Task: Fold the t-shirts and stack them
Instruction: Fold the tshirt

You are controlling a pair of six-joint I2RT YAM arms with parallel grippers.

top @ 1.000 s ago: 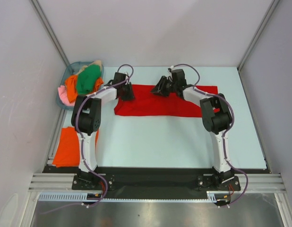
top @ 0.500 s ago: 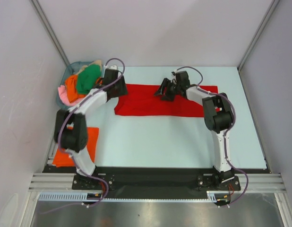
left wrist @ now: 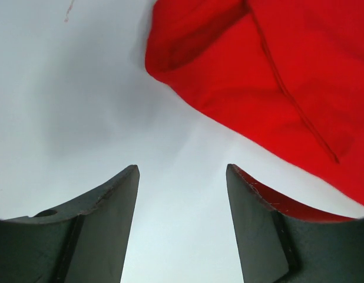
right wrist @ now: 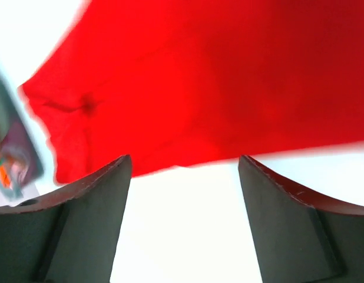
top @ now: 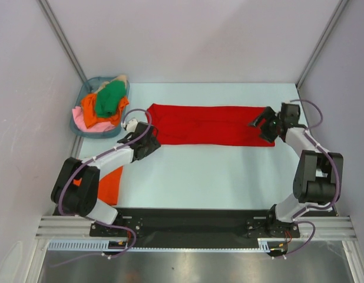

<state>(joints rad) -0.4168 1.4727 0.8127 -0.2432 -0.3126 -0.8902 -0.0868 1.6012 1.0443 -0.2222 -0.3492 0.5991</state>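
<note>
Top external showed the red shirt lying flat across the far half of the pale table. It formed a long, smooth band of soft cloth, rounded at its left end and squarer at its right. The black left gripper sat low at the band's near-left corner, and the right gripper sat at its right end.

From the left wrist, two matte dark wedge-shaped fingers stood apart with only bare table between them. The red cloth lay just beyond the tips, a stitched seam running across it and its edge passing behind the right-hand finger. From the right wrist, the fingers were spread wide and held nothing. The shirt lay just past their tips, puckered into small wrinkles near its left corner.

A blue-grey plastic basket stood at the far-left corner. It was heaped with crumpled cloth: a green shirt on top, an orange shirt and a pink shirt under it, and a beige shirt at the back. A flat orange rectangle lay at the table's near-left, partly hidden under the left arm.
</note>
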